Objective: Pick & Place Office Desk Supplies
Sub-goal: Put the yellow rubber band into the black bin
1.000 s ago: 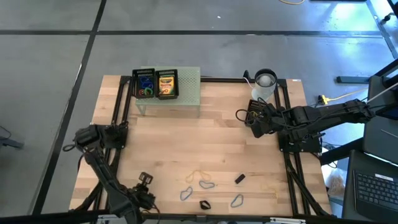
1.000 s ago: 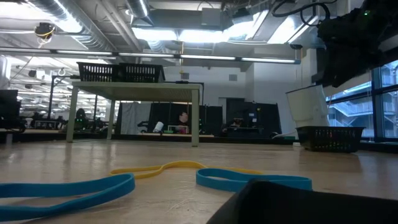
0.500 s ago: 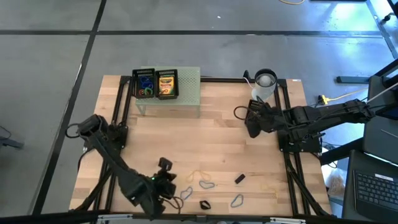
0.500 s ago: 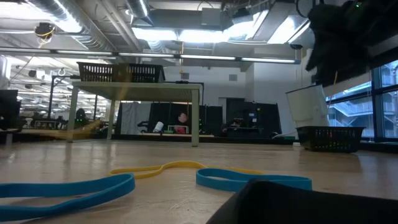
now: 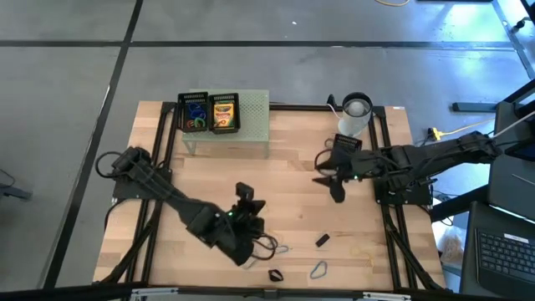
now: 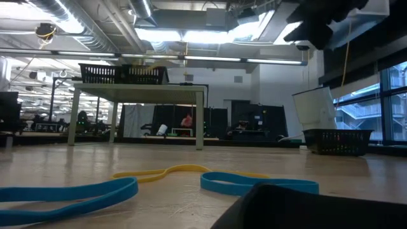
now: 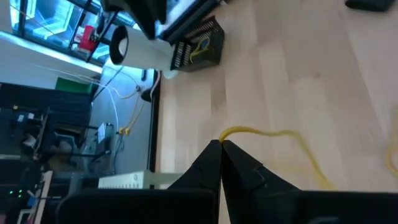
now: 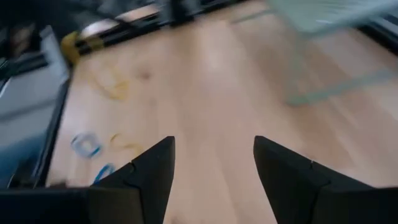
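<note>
Bench [image 5: 276, 167] of pale wood planks in a black frame carries everything here, with the large pale green perforated stand [image 5: 255, 113] at its far edge holding two small black mesh baskets [image 5: 209, 113], one with coloured loops, the other with a yellow-green crayon box [image 5: 223, 114]. The left arm, which a second ago was folded at the near left corner, has swung inward, and its left pincer [image 5: 245, 198] now hangs over the middle of the near half, fingers pressed fully together; in the left wrist view a thin yellow rubber band [image 7: 273, 134] trails from its tips, so it seems to be pinched there, though the hold itself is hard to confirm. That suggests one supply is lifted and bound for the baskets. The right pincer [image 5: 333, 186] has meanwhile come away from the white cup with black rim [image 5: 356, 109] toward the bench's middle, its jaws wide apart and empty, probably heading for the left pincer. The loose items remain near the front edge: blue loops [image 6: 254, 183] and small black clips [image 5: 323, 240].
</note>
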You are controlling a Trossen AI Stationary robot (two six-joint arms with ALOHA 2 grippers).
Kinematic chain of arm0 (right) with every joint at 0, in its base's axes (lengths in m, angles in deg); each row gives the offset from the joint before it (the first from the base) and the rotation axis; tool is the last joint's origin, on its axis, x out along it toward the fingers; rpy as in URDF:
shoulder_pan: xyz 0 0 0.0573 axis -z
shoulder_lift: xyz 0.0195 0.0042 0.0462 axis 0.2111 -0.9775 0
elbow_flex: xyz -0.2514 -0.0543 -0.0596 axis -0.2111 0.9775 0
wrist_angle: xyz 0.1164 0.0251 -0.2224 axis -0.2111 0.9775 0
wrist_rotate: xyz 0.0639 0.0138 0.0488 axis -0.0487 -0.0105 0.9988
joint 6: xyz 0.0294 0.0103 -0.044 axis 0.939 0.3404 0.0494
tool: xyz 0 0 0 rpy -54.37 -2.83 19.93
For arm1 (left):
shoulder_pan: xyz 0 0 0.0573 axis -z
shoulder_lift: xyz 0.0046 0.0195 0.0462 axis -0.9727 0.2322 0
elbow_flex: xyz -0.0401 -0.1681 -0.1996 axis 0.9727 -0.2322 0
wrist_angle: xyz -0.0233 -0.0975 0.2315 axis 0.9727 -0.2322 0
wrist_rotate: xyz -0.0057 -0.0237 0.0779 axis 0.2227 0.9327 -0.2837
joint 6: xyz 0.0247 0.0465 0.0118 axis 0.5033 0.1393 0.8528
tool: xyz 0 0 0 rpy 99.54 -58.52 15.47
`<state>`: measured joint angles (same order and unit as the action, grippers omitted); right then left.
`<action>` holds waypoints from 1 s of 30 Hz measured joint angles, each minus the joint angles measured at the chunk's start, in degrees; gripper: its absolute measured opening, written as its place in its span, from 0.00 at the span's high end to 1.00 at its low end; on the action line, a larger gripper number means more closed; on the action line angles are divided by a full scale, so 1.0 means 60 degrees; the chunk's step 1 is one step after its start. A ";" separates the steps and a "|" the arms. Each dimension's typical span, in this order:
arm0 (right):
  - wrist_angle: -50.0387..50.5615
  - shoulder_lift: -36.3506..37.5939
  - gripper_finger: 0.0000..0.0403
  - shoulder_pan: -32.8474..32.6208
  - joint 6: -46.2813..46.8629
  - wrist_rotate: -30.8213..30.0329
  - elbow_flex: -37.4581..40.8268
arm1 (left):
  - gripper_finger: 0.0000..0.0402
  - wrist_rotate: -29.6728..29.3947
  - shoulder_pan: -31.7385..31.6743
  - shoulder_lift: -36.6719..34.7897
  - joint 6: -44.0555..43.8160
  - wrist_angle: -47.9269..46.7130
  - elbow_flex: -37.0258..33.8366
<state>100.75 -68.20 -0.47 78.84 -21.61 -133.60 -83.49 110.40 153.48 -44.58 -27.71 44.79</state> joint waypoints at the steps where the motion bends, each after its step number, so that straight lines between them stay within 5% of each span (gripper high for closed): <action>1: -0.0192 -0.0122 0.46 -0.0064 -0.0386 0.0286 0.0000 | 0.99 0.0090 -0.0124 0.0000 0.0218 0.0217 0.0012; 6: -0.1137 -0.0918 0.46 -0.0384 -0.1753 0.1287 -0.0002 | 1.00 0.0158 -0.0706 0.0000 0.0975 0.1352 0.0012; 16: -0.3372 -0.2550 0.46 -0.0803 -0.4474 0.1320 0.0000 | 0.99 0.0169 -0.1317 -0.0004 0.2213 0.3346 0.0012; 30: -0.5039 -0.3300 0.46 -0.0803 -0.4363 0.1730 0.0000 | 1.00 0.0152 -0.1540 -0.0011 0.3241 0.4383 0.0012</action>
<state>70.51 -88.00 -5.29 52.66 -11.23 -133.60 -82.58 101.16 153.42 -25.13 -1.41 44.86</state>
